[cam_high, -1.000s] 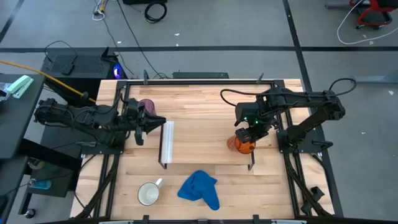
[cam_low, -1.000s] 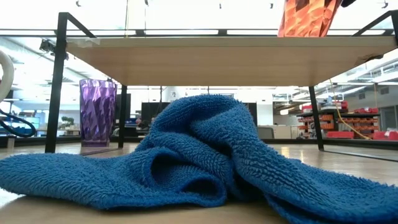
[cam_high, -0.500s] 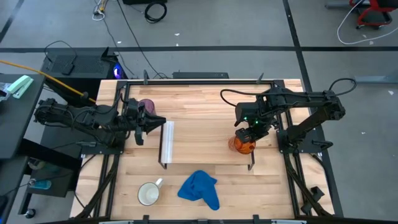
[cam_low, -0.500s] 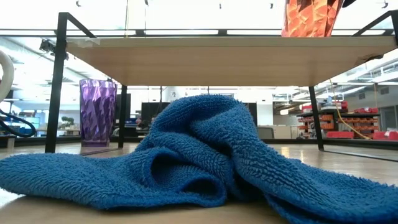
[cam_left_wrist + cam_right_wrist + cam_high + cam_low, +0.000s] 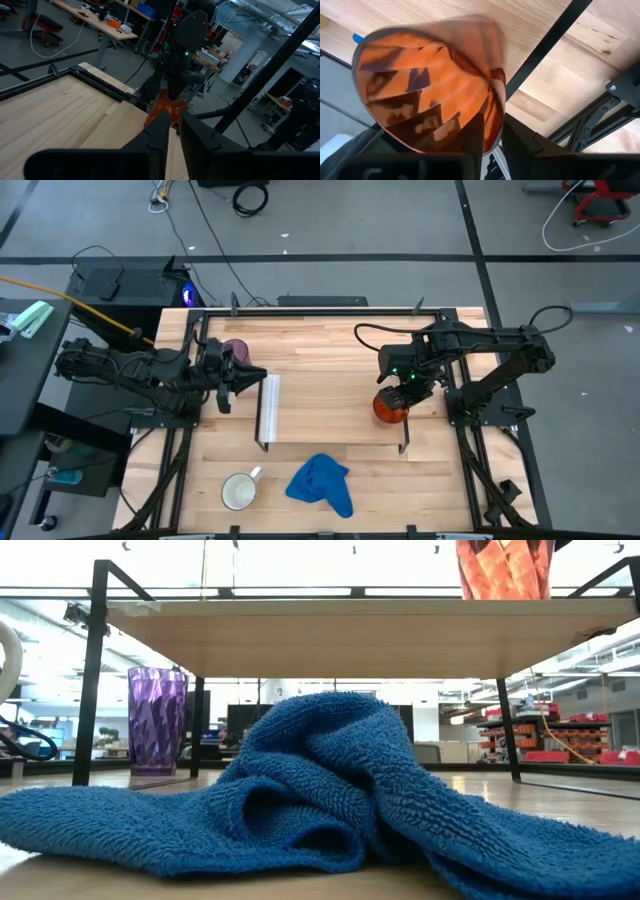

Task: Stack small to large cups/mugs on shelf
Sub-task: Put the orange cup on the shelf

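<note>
- Right hand (image 5: 397, 398) is opening to release the orange cup (image 5: 391, 408), at the shelf's (image 5: 330, 405) right end.
- Left hand (image 5: 250, 376), fingers narrow, empty, waits beside the purple cup (image 5: 234, 349).
- White mug (image 5: 240, 491) sits on the tabletop (image 5: 420, 480) near the blue cloth (image 5: 322, 484).
- No stacking done.

Four cameras on one tabletop (image 5: 330, 340): one overhead, one at surface level, one on each wrist.

The high view looks straight down on the tabletop and both arms. The low view sits close behind the blue cloth (image 5: 330, 790), looking level under the shelf (image 5: 370, 635). The left wrist view faces across the shelf to the right pincer (image 5: 172, 95) and orange cup (image 5: 162, 111). The right wrist view looks down, very near, into that same orange cup beside its own pincer (image 5: 492, 145).
</note>
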Available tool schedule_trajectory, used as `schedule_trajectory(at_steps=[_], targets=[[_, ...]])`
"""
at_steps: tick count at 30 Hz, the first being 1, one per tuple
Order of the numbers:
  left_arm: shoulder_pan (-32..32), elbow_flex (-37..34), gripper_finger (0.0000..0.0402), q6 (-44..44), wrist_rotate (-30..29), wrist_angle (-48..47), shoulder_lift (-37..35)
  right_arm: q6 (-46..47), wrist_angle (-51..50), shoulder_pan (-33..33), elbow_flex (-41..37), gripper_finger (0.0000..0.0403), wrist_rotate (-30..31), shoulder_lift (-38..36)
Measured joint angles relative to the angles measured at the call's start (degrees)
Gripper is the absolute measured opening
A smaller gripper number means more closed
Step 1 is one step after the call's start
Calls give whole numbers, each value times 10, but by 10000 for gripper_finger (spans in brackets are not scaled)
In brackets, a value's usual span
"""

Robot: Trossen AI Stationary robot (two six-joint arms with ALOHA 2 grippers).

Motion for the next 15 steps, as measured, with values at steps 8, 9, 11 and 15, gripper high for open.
schedule_trajectory(at_steps=[8, 9, 11, 15], targets=[[0, 0, 51, 0, 0, 0, 0, -10, 9, 0, 0, 96, 22, 0], [0, 0, 51, 0, 0, 0, 0, -11, 15, 0, 0, 97, 27, 0], [0, 0, 51, 0, 0, 0, 0, -14, 23, -1, 0, 98, 28, 0], [0, 0, 52, 0, 0, 0, 0, -15, 30, 0, 0, 99, 28, 0]])
